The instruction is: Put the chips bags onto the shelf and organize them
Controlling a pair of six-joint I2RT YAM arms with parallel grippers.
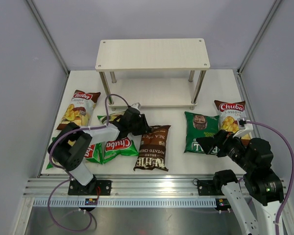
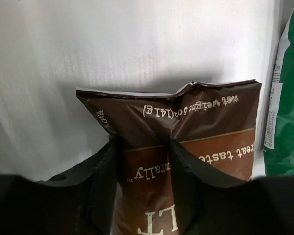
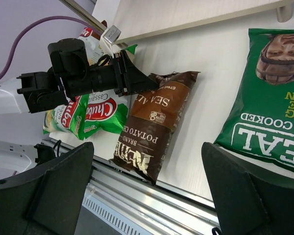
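Observation:
The dark brown Kettle bag (image 1: 154, 149) lies flat near the table's front centre. My left gripper (image 1: 148, 128) is at its far corner, its jaws closed part way on the bag (image 2: 201, 122), which creases between the fingers (image 2: 105, 181). My right gripper (image 1: 206, 144) is open and empty, hovering over the near edge of the dark green REAL bag (image 1: 201, 129). Two light green Chuba bags (image 1: 118, 146) lie under the left arm. One white-brown Chuba Cassava bag (image 1: 80, 108) lies at the left, another (image 1: 232, 116) at the right. The shelf (image 1: 152, 54) stands at the back with nothing on it.
Grey walls close in the table at the left, right and back. A metal rail (image 1: 152, 188) runs along the front edge, and the Kettle bag's near end (image 3: 137, 159) reaches it. The left arm's purple cable (image 1: 110, 100) loops above the green bags.

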